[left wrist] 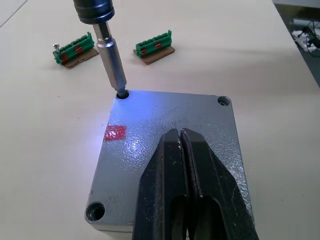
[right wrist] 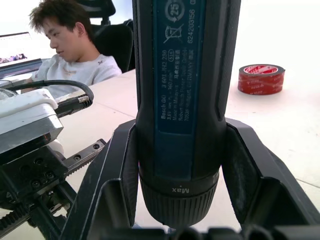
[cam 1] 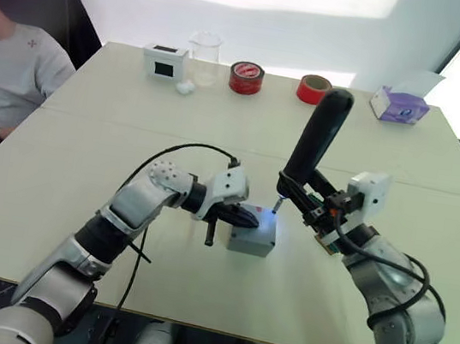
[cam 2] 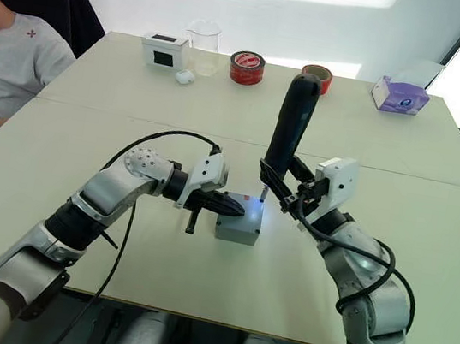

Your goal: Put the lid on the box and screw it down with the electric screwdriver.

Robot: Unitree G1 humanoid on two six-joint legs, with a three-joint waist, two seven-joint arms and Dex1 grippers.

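- The right gripper (cam 2: 283,195) is clamping the screwdriver (cam 2: 290,129) between its two fingers (right wrist: 112,190), one on each side of the black barrel, low on the body, just above the collar.
- The screwdriver is standing nearly upright, leaning slightly away from the robot; most of its body is rising above the jaws and only the bit (left wrist: 111,60) is reaching below them.
- The bit tip is sitting in a corner screw hole (left wrist: 121,93) of the lid (left wrist: 165,120), with the tool's light glowing bluish on the grey surface around it.
- The left gripper (left wrist: 182,165) is lying with its fingers pressed together and nothing between them, resting flat on top of the lid, pointing toward the edge where the bit is working.
- A red mark (left wrist: 115,132) is showing on the grey top, beside the left fingertips and near the corner under the bit.
- The lid is sitting on the box (cam 1: 252,240), directly beneath both jaws, on the table (cam 1: 83,167).
- Two green terminal blocks (left wrist: 74,48) are lying on the table beyond the box, well apart from the left jaws.
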